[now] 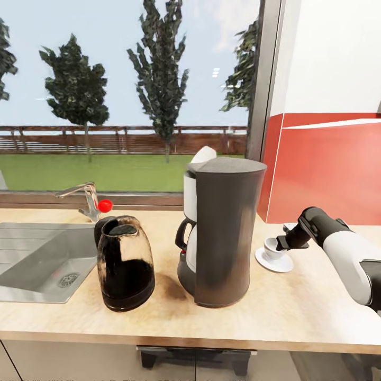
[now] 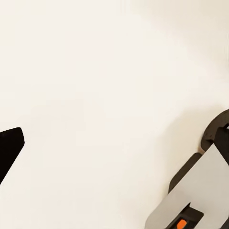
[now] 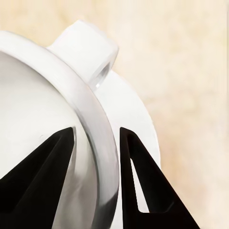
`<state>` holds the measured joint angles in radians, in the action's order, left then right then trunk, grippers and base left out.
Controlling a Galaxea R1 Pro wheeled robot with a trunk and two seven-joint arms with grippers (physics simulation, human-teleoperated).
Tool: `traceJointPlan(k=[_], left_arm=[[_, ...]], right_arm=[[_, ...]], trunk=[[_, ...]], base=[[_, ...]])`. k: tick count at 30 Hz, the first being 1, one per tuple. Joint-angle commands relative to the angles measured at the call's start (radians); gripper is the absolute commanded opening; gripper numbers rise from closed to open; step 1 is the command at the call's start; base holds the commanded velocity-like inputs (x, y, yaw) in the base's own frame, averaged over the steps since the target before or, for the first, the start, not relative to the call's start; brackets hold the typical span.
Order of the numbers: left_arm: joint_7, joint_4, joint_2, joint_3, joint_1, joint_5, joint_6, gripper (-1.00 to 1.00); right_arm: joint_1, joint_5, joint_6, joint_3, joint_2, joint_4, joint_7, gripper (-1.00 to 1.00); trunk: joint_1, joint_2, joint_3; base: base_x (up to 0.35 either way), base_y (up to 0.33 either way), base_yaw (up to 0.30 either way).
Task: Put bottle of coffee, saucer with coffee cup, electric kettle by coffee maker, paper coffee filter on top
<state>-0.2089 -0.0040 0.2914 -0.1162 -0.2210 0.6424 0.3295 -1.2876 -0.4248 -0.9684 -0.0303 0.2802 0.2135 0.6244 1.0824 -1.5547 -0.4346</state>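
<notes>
Coffee cup (image 1: 273, 247) sits on the saucer (image 1: 275, 263) on the kitchen countertop (image 1: 296, 307), just right of the coffee maker (image 1: 225, 230), whose lid carries the paper coffee filter (image 1: 203, 155) at its far edge. Reaching in from the right, the right gripper (image 1: 283, 242) straddles the cup's rim (image 3: 102, 138), one black finger (image 3: 40, 176) inside the cup and the other outside the wall; whether they press it cannot be told. Left of the coffee maker stands the electric kettle (image 1: 126, 263), near the sink (image 1: 32, 264); the left gripper's jaw state cannot be told
</notes>
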Motion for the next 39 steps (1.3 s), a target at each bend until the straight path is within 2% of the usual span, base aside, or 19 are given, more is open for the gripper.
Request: traceJointPlan(k=[1,10,11,31,39], left_arm=[[-0.008,-0.001,0.000,-0.008,0.000,0.001,0.000,1.00],[-0.007,-0.001,0.000,-0.008,0.000,0.001,0.000,1.00],[-0.007,-0.001,0.000,-0.008,0.000,0.001,0.000,1.00],[-0.008,0.000,0.000,-0.008,0.000,0.000,-0.006,1.00],[-0.008,-0.001,0.000,-0.008,0.000,0.000,-0.006,1.00]], right_arm=[[0.001,-0.017,0.000,-0.008,0.000,-0.019,0.009,-1.00],[0.001,-0.017,0.000,-0.007,-0.001,-0.019,0.000,-1.00],[0.001,-0.017,0.000,-0.006,-0.002,-0.019,-0.002,1.00],[0.001,-0.017,0.000,-0.001,-0.003,-0.019,-0.006,1.00],[0.001,-0.017,-0.005,0.000,0.005,-0.018,-0.005,1.00]], trunk=[[0.000,0.000,-0.001],[0.000,0.000,-0.001],[0.000,0.000,-0.001],[-0.077,0.140,0.061],[-0.107,0.196,0.086]], base=[[0.000,0.000,0.000],[0.000,0.000,0.000],[0.000,0.000,0.000],[0.000,0.000,0.000],[0.000,0.000,0.000]])
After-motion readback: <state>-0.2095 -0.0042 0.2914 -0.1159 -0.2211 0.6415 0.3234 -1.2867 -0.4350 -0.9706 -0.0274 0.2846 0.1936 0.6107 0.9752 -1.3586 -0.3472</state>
